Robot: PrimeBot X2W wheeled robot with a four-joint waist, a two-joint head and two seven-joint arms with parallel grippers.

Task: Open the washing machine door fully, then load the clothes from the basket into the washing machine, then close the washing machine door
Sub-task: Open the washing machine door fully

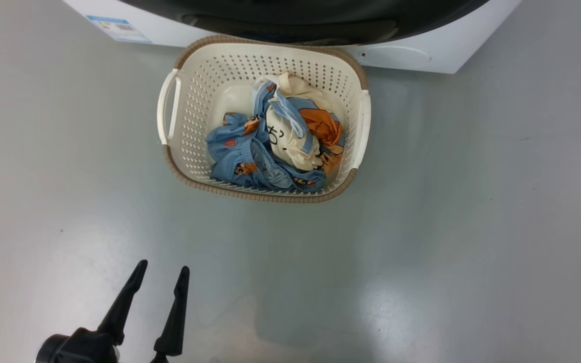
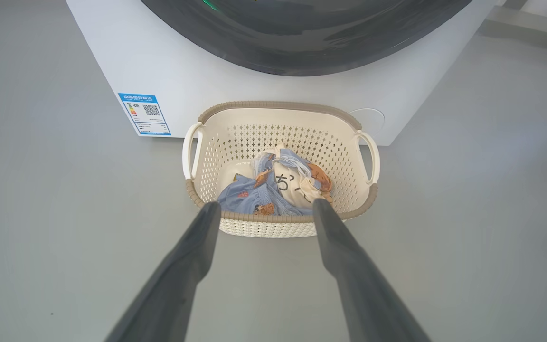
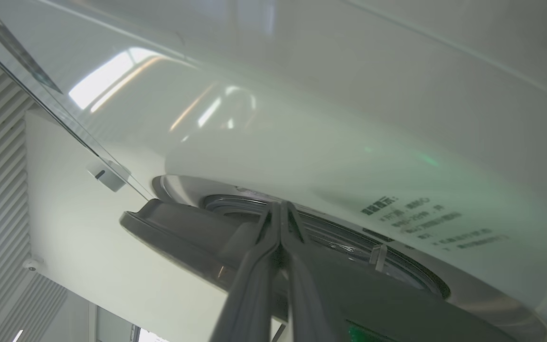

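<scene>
The cream basket (image 1: 189,126) stands on the floor against the white washing machine (image 1: 421,55), and it also sits ahead in the left wrist view (image 2: 264,228). Inside lie the clothes (image 1: 275,146) (image 2: 278,190), a blue, orange and cream bundle. My left gripper (image 1: 163,267) (image 2: 265,204) hangs open and empty, well short of the basket's near rim. The black washing machine door (image 1: 295,15) (image 2: 302,38) (image 3: 178,232) stands slightly ajar. My right gripper (image 3: 280,206) is shut, its tips in the gap between the door's edge and the machine's white front (image 3: 349,118).
Grey floor (image 1: 472,227) spreads all around the basket. A blue label (image 1: 119,27) (image 2: 144,114) marks the machine's lower corner, and a round cap (image 1: 396,55) sits low on its front. A door latch (image 3: 378,254) sticks out near my right fingers.
</scene>
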